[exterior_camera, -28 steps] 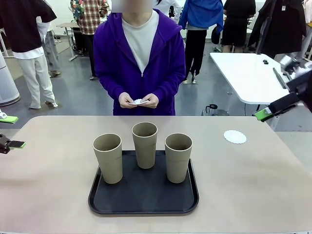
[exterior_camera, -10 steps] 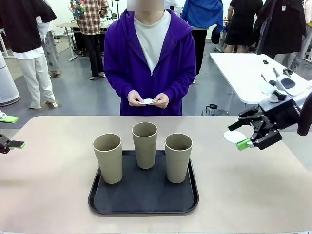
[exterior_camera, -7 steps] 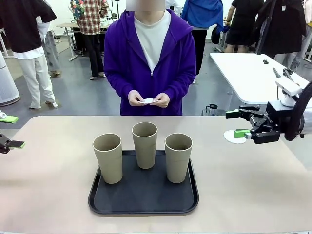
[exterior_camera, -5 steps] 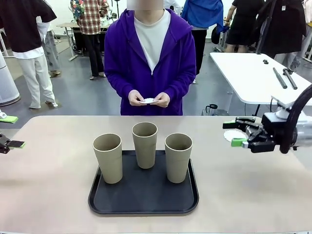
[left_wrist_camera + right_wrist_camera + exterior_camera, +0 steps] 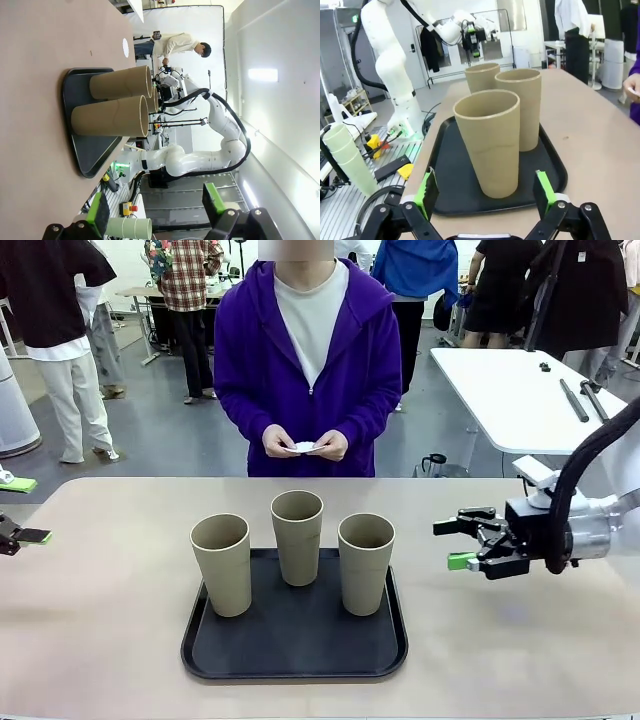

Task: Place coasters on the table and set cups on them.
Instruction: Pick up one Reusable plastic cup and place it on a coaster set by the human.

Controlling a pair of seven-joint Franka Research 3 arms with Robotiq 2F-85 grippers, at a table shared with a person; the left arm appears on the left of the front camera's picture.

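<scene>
Three tan cups stand upright on a black tray [image 5: 300, 645]: the left cup [image 5: 222, 565], the middle cup [image 5: 298, 538] and the right cup [image 5: 365, 562]. My right gripper [image 5: 452, 543] hovers open just right of the right cup, fingers pointing at it. In the right wrist view that cup [image 5: 490, 140] stands framed between the open fingers of the right gripper [image 5: 485, 192], apart from them. My left gripper [image 5: 22, 510] stays open at the table's left edge. One white coaster [image 5: 125, 47] lies on the table [image 5: 520, 650]. The person holds more coasters [image 5: 305, 448] in both hands.
The person in a purple jacket stands at the far edge, behind the tray. A white table [image 5: 510, 390] stands back right, off my table. In the left wrist view the cups [image 5: 110, 116] lie far ahead of the open left gripper [image 5: 155, 210]. Bare tabletop lies left and right of the tray.
My right arm has swung in from the far right, then moved left and lower across the table toward the right cup, now covering the coaster in the front view. The left arm stayed still.
</scene>
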